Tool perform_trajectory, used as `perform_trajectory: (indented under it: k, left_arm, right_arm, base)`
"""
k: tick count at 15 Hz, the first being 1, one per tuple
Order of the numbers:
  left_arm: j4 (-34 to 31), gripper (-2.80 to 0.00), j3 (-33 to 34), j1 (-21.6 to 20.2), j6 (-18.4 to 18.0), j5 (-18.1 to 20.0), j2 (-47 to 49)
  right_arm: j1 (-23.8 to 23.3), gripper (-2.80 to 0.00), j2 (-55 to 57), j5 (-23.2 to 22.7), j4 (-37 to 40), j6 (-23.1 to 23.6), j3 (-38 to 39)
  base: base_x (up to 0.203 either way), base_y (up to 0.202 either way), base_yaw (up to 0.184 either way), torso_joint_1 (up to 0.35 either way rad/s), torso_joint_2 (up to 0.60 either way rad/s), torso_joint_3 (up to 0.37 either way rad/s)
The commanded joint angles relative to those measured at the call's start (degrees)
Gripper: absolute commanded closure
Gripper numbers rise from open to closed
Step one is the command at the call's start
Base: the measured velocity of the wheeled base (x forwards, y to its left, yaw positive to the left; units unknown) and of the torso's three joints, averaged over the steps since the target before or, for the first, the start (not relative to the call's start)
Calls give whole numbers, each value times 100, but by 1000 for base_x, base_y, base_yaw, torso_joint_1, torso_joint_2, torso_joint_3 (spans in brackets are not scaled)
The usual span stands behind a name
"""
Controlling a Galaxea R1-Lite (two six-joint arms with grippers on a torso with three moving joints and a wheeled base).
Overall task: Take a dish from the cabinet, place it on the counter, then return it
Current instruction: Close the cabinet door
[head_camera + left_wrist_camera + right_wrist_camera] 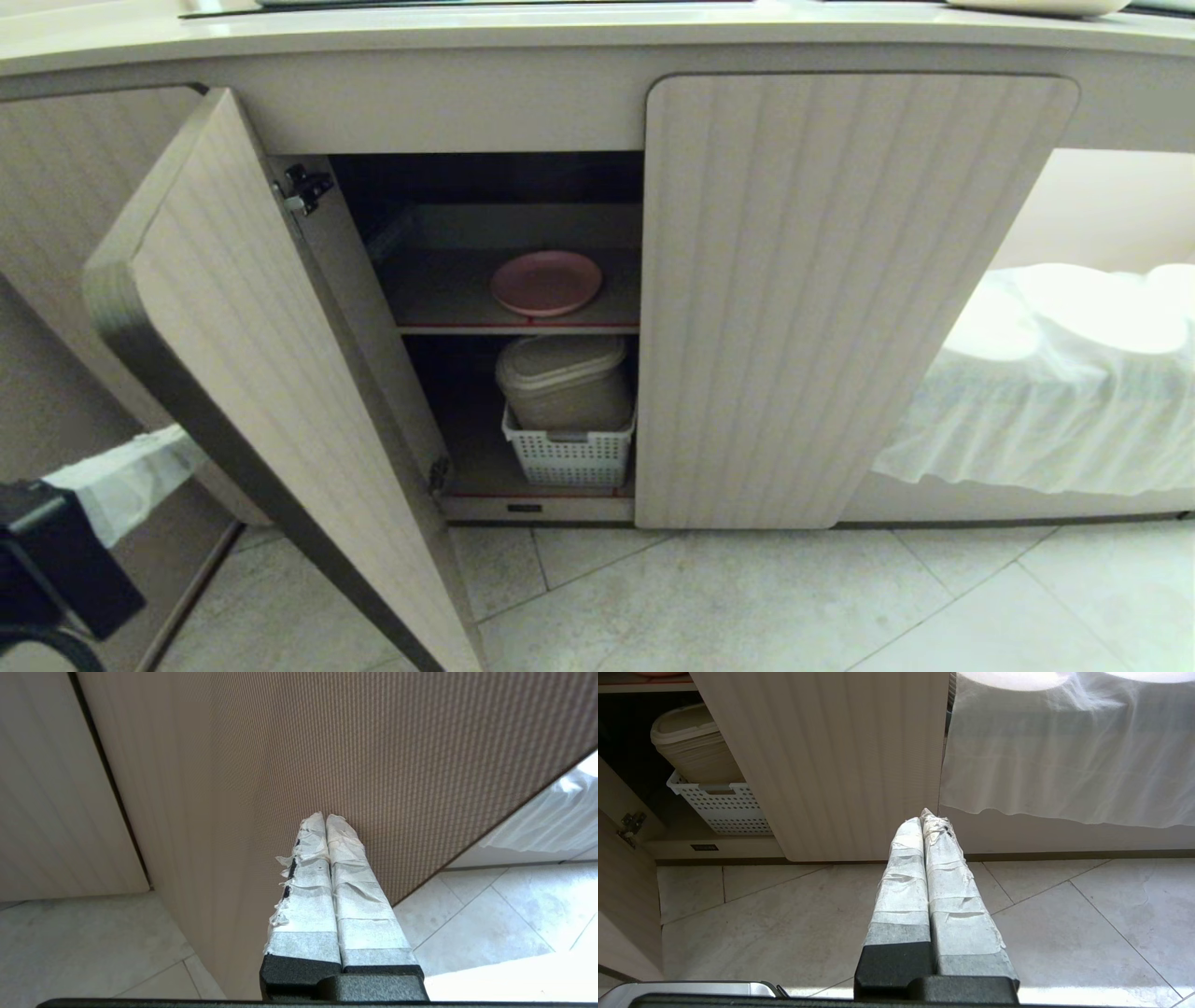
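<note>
Head view gives the whole cabinet (859, 280): left door (271, 392) swung wide, right door shut, and the dish (546, 282) lying flat on the upper shelf (439, 299), at about ten o'clock from picture centre. Below it a lidded tub (565, 381) sits in a white basket (569, 455). Neither wrist view shows the whole dish; only a pink sliver peeks in at the top corner of the right wrist view.

Left tool (326, 817), fingers (308, 896) pressed together and holding nothing, shows in the left wrist view with its taped tips right up against the open door's face; whether they touch it I cannot tell. In the head view its taped end and part of its dark body poke in at eight o'clock, behind that door.

Right tool (924, 817) hangs above the floor (1064, 914), fingers closed, empty, pointing toward the shut door.

Desk (467, 28) runs along the top at twelve o'clock. White cloth (1055, 392) drapes at three o'clock, pale tile underneath.
</note>
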State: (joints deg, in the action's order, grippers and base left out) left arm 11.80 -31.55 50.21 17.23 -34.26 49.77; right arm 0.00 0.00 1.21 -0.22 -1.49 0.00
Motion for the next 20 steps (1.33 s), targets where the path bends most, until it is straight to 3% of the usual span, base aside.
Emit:
perform_trajectory:
  k: [1,11,20]
  left_arm:
    - [115,0,-6,-19,2,-28,227]
    - [651,0,-134,-12,-26,-23,887]
    - [666,0,-894,-12,-44,-11,1758]
  right_arm:
    - [0,0,0,2,-4,-1,0]
    - [0,0,0,2,-4,-1,0]
    - [0,0,0,2,-4,-1,0]
  base:
    - [0,0,0,0,0,0]
    - [0,0,0,0,0,0]
    - [0,0,0,0,0,0]
